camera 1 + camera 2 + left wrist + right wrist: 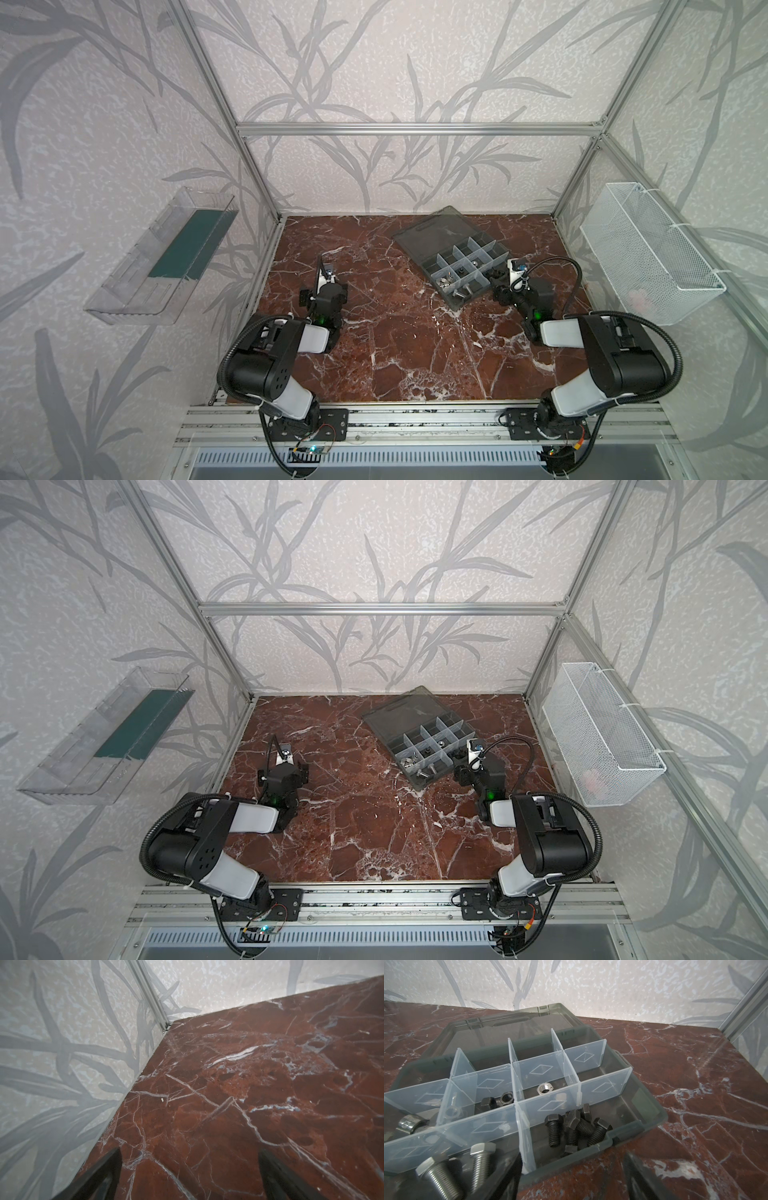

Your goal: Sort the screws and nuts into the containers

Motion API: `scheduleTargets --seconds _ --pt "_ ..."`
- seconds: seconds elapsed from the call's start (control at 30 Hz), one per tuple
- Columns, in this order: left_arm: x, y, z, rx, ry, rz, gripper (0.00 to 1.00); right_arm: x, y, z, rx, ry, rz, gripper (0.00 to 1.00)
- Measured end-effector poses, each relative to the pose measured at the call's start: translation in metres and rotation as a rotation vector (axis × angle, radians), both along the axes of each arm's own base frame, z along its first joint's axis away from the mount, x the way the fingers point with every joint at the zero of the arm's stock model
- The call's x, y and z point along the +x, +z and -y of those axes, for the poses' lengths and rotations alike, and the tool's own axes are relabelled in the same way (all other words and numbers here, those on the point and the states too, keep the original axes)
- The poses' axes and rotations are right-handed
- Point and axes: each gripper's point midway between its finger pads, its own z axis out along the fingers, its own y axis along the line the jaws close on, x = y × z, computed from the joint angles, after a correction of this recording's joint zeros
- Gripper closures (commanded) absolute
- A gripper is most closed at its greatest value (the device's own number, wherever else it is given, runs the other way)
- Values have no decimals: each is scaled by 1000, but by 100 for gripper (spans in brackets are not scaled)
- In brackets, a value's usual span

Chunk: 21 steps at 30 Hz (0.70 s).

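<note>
1. Your left gripper (189, 1153) stands wide open with nothing between its fingers (276, 1176).
2. It hangs over the table (249, 1084), near the left wall and well apart from the box (465, 300).
3. Your right gripper (573, 1157) is also open and holds nothing. Its jaws are spread at the box's near corner.
4. One finger (639, 1174) of the right gripper is over the table, just beside the box. The other is on the box's side.
5. The box sits toward the back right of the table, with its lid (508, 1026) lying open and flat toward the back wall.
6. The black screws (577, 1128) lie heaped in the end compartment of the row nearest your right gripper.
7. Two silver screws (446, 1174) lie in the compartment next to them in that same row.
8. In the row behind, two dark nuts (500, 1101) share one compartment. A silver nut (545, 1088) lies alone in the next one.
9. Another pale nut shows blurred through a divider beside the dark nuts.
</note>
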Motion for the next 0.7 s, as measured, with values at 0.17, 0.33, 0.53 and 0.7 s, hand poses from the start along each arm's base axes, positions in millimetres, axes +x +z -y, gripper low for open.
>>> scheduleTargets --seconds 0.17,0.33,0.53,0.7 --pt "3 10 -13 -38 44 60 0 0 0 3 -10 -17 12 21" --pt "2 12 -16 -62 58 89 0 1 3 5 -13 -23 27 19" --pt "6 4 -33 -137 70 67 1 1 4 5 -17 -22 28 1" --pt "6 0 -33 -172 53 79 1 1 4 4 -17 -22 29 1"
